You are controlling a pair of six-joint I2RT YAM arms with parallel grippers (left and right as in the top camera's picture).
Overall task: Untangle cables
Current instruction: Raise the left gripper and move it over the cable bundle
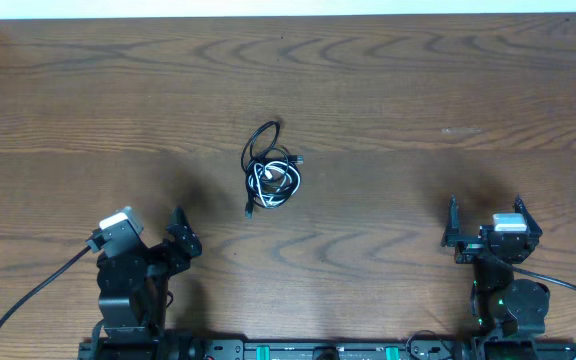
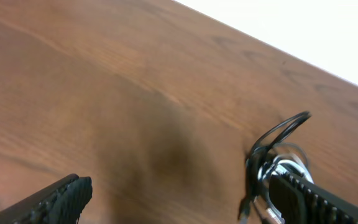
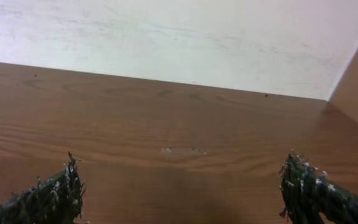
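Basically zero progress so far. Seeing the cables (image 1: 271, 172) as one small knotted clump near the middle of the table (image 1: 418, 90): black loops bunched around a white cord, with one black plug end trailing toward the robot side. Can't separate individual cords beyond that.

Noting the left gripper (image 1: 175, 232) parked near the front edge, left of the clump and well apart from it, jaws spread wide, holding nothing. Confirming on the left wrist view: left gripper (image 2: 180, 185) gaping over bare wood, cables (image 2: 283, 167) ahead and to the right, partly hidden behind the right-hand finger, untouched.

Noting the right gripper (image 1: 486, 214) at the far right of the front edge, farther from the clump, likewise fully spread and empty. Seeing only bare wood and wall past the right gripper (image 3: 181, 167) on its own wrist view.

Judging everything as left to do: reach in, take one loop or plug end, pin the rest with the other arm, draw the cords apart, lay each one out separately. Probably best led with the left arm, being nearer.
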